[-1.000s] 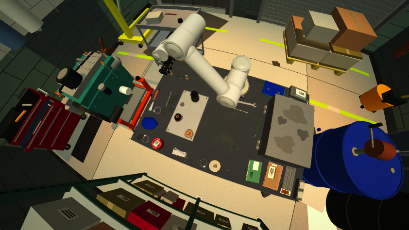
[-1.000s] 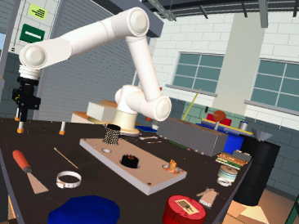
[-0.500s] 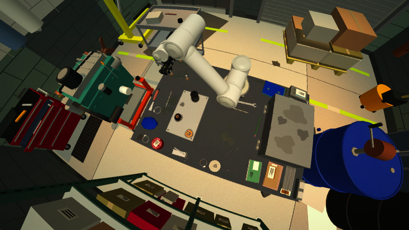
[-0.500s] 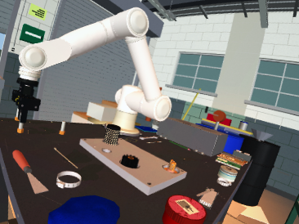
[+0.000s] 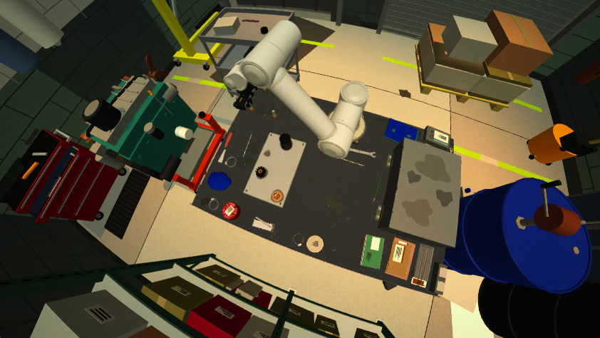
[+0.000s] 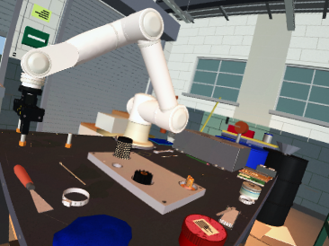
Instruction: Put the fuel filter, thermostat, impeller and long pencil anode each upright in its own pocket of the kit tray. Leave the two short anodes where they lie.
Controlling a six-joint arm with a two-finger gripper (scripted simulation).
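Observation:
An anode with an orange base stands upright at the table's far left corner, directly under my gripper, whose fingers are closing around its top; I cannot tell whether they grip it. A second orange-based anode stands a little to the right. The grey kit tray holds the black fuel filter, the black impeller and the orange thermostat, each in a pocket. A thin rod lies flat left of the tray.
Behind the table stand a grey cart and a yellow frame. A red-handled scraper, a hose clamp, a blue cloth and a red tin lie near the tray. A large grey case fills the table's right side.

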